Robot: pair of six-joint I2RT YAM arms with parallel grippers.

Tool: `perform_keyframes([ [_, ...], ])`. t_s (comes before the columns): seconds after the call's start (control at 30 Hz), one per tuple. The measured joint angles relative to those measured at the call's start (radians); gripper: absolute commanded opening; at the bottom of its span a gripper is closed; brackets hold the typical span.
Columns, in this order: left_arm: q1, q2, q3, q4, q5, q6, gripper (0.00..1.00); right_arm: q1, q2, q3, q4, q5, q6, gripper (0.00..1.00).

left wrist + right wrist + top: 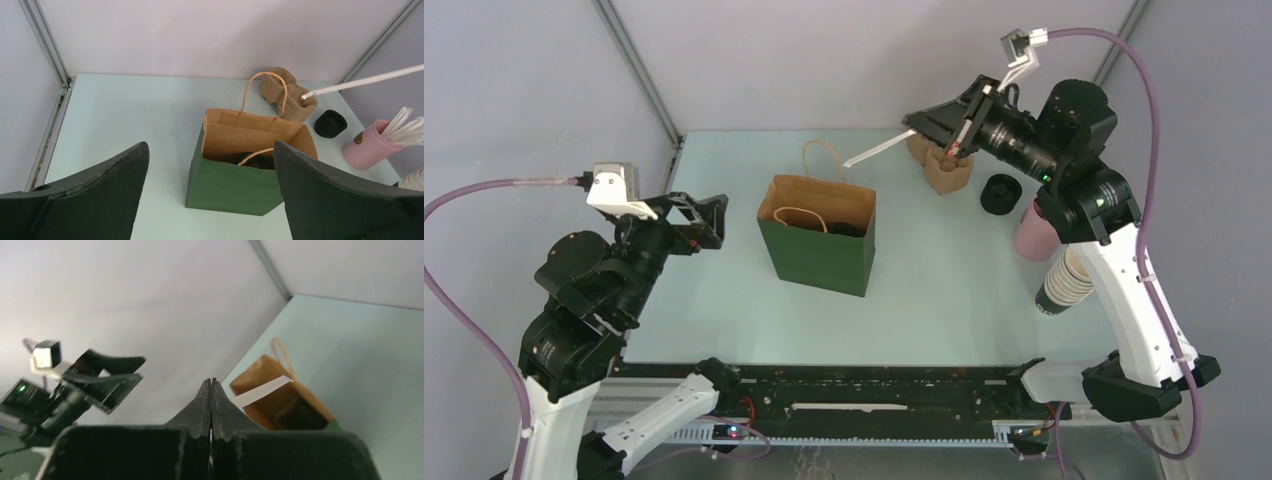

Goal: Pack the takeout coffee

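A green paper bag (820,255) with a brown inside stands open mid-table. Deep inside it lies a dark round shape (849,228), apparently the takeout coffee's black lid (256,159); the cup's wall is hidden. My right gripper (916,122) hangs in the air behind and to the right of the bag, shut on a white straw (876,151) that slants toward the bag's rim. In the right wrist view its fingertips (212,382) are pressed together with the straw (261,391) sticking out. My left gripper (709,222) is left of the bag, open and empty (211,146).
A brown cardboard cup carrier (946,172) sits at the back, right of the bag. Beside it are a stack of black lids (1001,193), a pink cup of straws (1031,232) and a stack of lidless paper cups (1064,285). The bag's back handle stands up; the front one leans inward.
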Motion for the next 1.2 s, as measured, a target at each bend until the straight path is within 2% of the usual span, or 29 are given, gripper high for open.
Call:
perform_keyframes([
  [0.23,0.000,-0.003,0.000,0.004,0.000,-0.012,0.98,0.143,0.033,0.021,0.010,-0.014,-0.005,0.00],
  [0.63,0.000,-0.008,0.000,-0.006,0.000,-0.038,0.98,0.283,0.286,0.101,0.076,0.079,-0.049,0.00],
  [0.9,0.000,-0.024,0.000,-0.020,-0.011,-0.044,0.98,0.385,0.546,0.416,-0.099,0.172,-0.228,0.00],
  [1.2,0.001,-0.041,0.000,-0.026,-0.056,-0.043,0.98,0.414,0.614,0.478,-0.198,0.251,-0.307,0.04],
])
